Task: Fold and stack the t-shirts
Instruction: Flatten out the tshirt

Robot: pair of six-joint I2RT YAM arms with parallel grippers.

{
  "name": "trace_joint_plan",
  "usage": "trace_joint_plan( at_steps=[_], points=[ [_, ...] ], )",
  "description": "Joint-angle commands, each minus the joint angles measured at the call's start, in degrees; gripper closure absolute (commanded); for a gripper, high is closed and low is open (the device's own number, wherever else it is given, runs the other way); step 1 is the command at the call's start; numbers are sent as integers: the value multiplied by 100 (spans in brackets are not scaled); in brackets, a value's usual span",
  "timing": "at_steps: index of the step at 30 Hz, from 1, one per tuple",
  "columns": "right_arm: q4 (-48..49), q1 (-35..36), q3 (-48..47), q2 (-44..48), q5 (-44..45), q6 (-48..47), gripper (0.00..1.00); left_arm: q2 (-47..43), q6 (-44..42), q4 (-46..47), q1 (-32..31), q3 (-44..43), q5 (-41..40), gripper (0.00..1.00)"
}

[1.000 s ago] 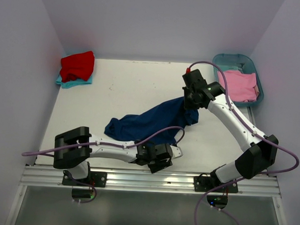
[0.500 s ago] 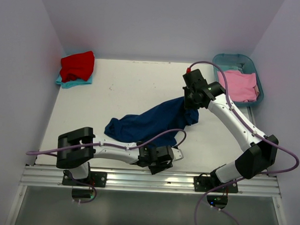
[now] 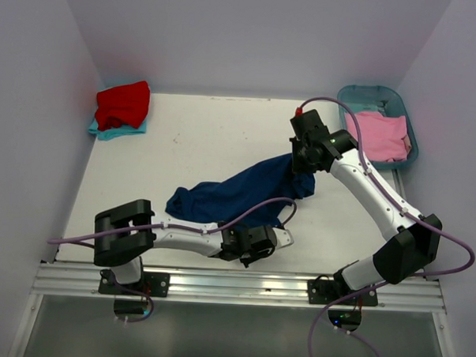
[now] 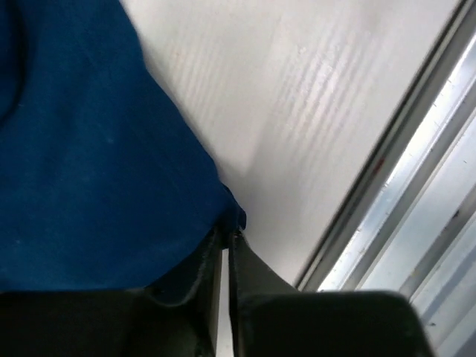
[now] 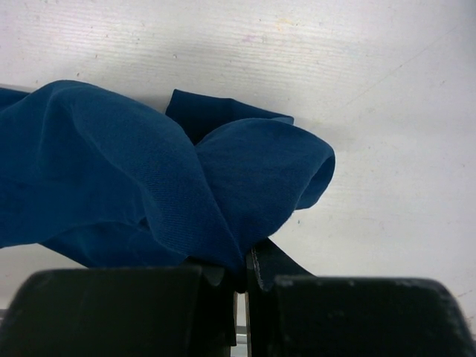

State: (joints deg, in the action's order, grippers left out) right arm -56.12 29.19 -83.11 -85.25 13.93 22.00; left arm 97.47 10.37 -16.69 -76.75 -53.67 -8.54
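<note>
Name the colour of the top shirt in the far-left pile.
The top shirt is plain red, best seen in the top external view.

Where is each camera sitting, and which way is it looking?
Top: high up behind the arms, looking down at the table; the left arm and right arm show whole.
Left wrist: rides the left arm, looking along the left claw at the navy shirt's edge by the front rail; only that claw shows.
Right wrist: rides the right arm, looking along the right claw at bunched shirt; only that claw shows.
Shared: all see the navy shirt.
</note>
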Motion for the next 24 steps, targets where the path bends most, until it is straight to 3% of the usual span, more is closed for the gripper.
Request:
trace_joint_plan(
  at_steps=[1, 4, 13, 16, 24],
  points=[
    [92, -27, 14, 185, -22, -99, 100, 290, -79, 227, 187, 85, -148, 93],
    [101, -19, 14, 202, -14, -99, 100, 264, -79, 245, 213, 85, -219, 100],
    [189, -80, 181, 237, 48, -29, 100, -535, 491, -756, 196, -503, -1140, 100],
    [294, -133, 295, 263, 57, 32, 100, -1220, 772, -1291, 196, -907, -1729, 100],
    [373, -238, 304, 272, 128, 120, 100, -2715, 1564, -3296, 195, -2593, -4453, 100]
  ],
)
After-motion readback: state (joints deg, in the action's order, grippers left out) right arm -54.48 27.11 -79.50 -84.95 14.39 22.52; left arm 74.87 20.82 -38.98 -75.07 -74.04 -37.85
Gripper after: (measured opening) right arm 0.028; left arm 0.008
